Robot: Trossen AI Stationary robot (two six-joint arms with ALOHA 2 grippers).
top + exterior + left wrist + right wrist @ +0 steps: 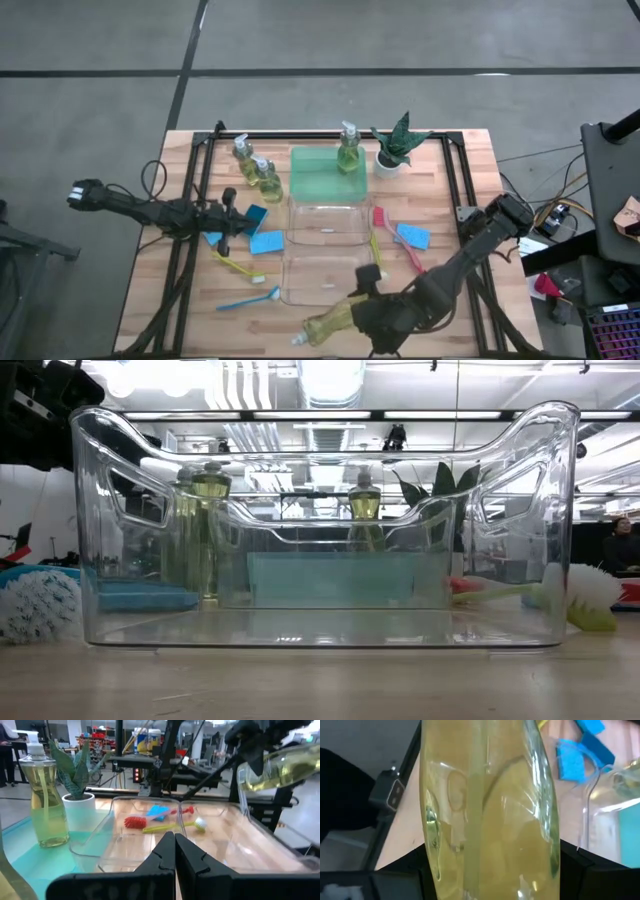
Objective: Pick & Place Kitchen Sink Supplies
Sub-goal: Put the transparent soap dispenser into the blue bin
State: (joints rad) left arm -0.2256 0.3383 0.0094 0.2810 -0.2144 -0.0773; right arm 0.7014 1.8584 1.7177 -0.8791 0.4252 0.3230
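The right hand (345, 318) is clamped around a pump bottle (330, 322), holding it on its side just off the near edge of the nearest clear bin (322, 278), which looks empty, as does the middle bin (328, 222). One bottle (348, 150) stands in the green tray (315, 180) beyond; two bottles (256, 168), sponges (266, 241) and brushes (245, 267) lie loose on the tabletop (150, 285) beside the bins, so most work remains. The left hand (230, 218) waits pinched shut, empty, left of the middle bin.
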